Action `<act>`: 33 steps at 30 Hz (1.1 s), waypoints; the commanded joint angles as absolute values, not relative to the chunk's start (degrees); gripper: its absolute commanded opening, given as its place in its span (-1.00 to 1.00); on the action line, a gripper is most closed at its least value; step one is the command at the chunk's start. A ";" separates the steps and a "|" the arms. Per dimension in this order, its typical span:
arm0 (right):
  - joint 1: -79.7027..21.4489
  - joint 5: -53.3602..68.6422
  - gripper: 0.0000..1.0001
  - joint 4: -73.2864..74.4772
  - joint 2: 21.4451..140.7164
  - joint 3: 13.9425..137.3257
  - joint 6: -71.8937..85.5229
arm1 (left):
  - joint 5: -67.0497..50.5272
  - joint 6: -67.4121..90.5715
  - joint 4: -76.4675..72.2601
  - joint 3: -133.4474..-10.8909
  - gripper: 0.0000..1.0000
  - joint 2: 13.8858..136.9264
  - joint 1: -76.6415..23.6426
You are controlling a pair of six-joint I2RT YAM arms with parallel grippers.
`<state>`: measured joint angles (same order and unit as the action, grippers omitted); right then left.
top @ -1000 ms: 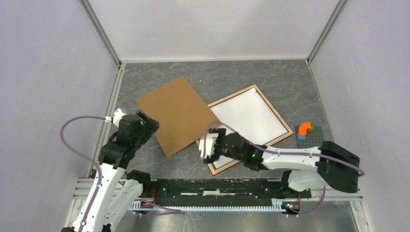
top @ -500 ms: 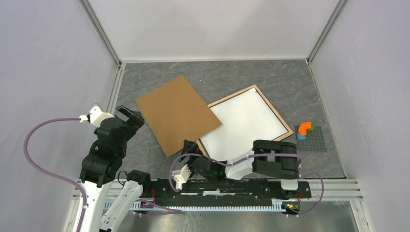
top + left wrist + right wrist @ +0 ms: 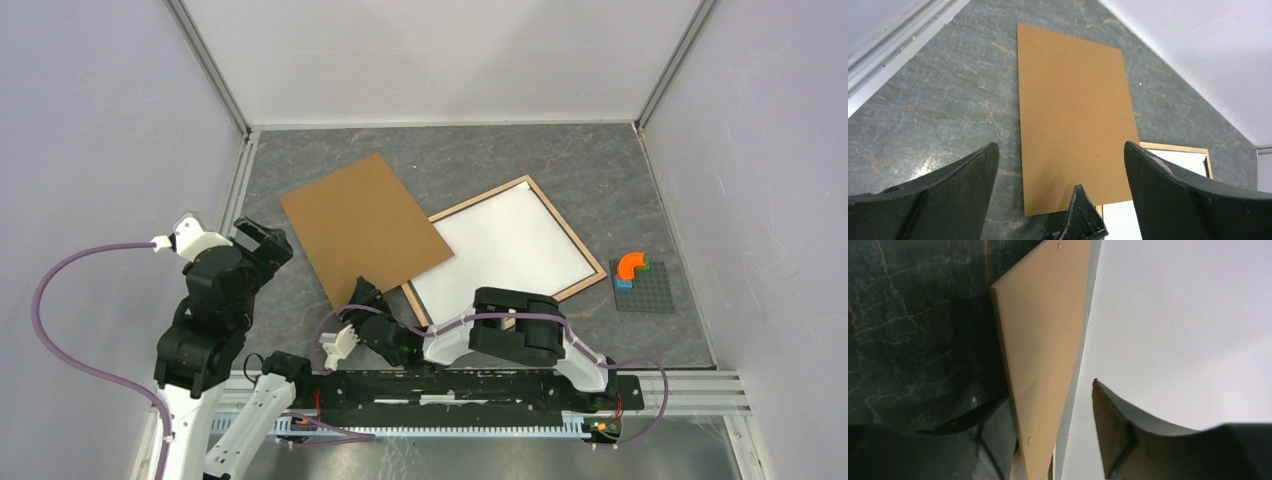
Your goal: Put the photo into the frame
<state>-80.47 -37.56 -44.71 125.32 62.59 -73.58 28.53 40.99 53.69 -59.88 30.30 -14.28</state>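
The photo (image 3: 505, 245) lies white side up inside the frame (image 3: 567, 226), ahead and to the right of the right gripper (image 3: 363, 292). The light wood rails show plainly along its far and right sides. On the side nearest that gripper, the brown backing board (image 3: 365, 235) lies over the frame's left corner and hides that edge. The right gripper sits low at the board's near corner, its jaws apart with the corner between them. Whether a pad touches the board cannot be told. The left gripper (image 3: 264, 240) hangs just left of the board's left edge, spread wide and holding nothing, with a strip of bare counter (image 3: 560, 150) between it and the board. More bare counter runs beyond the board and frame to the far wall. Well right of the right gripper, a grey studded plate (image 3: 655, 292) carrying an orange block (image 3: 630, 264) sits near the frame's right corner.
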 commanded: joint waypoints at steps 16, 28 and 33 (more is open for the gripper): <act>-74.97 -23.37 -0.90 -20.43 99.17 66.46 -49.41 | 31.37 32.29 51.44 -72.18 1.00 32.77 -14.41; -59.78 -0.10 -1.00 -15.14 71.50 56.03 -24.10 | -2.30 19.33 42.15 -78.28 1.00 38.73 -14.42; -49.41 0.63 -1.00 -10.11 67.11 58.50 -3.32 | -11.08 20.66 42.55 -82.94 1.00 45.69 -14.41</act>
<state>-56.25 -3.07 -10.22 70.89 56.34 -23.03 0.60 23.66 45.78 -79.48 41.10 -14.28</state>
